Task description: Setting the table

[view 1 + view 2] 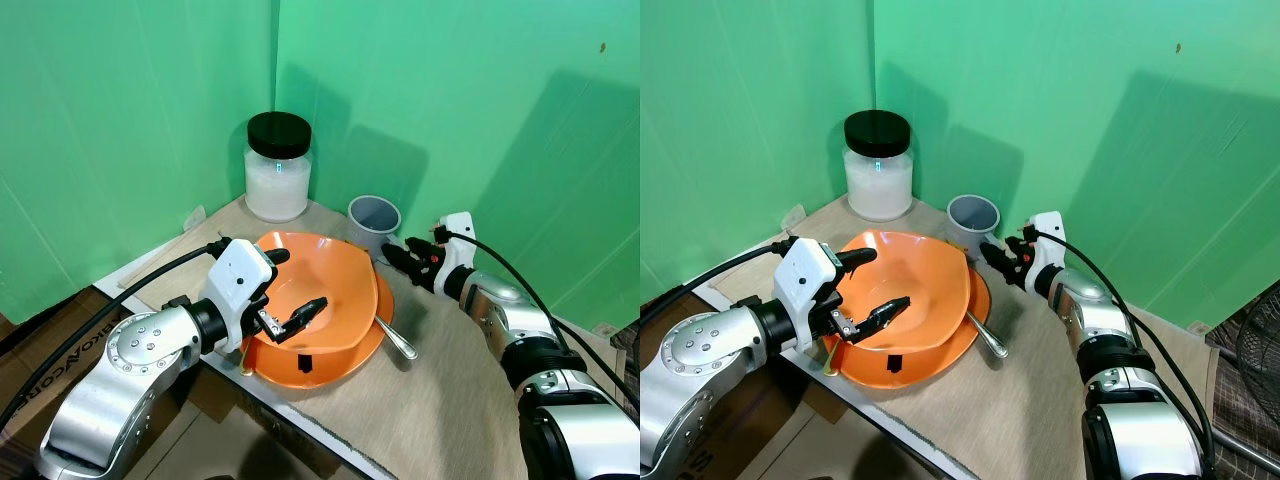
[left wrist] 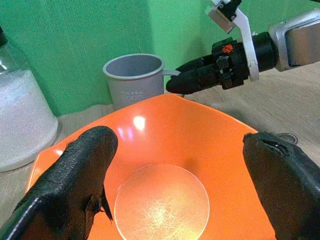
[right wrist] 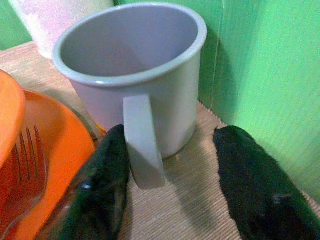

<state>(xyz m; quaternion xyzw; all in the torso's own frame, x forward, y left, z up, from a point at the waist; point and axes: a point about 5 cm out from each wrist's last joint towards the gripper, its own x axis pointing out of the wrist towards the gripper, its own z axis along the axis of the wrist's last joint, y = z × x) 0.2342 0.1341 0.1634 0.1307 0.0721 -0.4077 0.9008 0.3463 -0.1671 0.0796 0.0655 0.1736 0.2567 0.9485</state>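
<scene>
Green-walled table (image 1: 450, 400) | left gripper (image 1: 283, 290) jaws wide over bowl (image 1: 330, 275) | right gripper (image 3: 170, 185) jaws spread astride mug (image 3: 140, 75) handle

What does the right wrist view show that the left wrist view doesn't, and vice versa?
Only the right wrist view: the fork lying on the orange plate, and the mug's handle between the open right gripper fingers. Only the left wrist view: the orange bowl interior between the open left gripper fingers. Both: the gray mug and the jar.
</scene>
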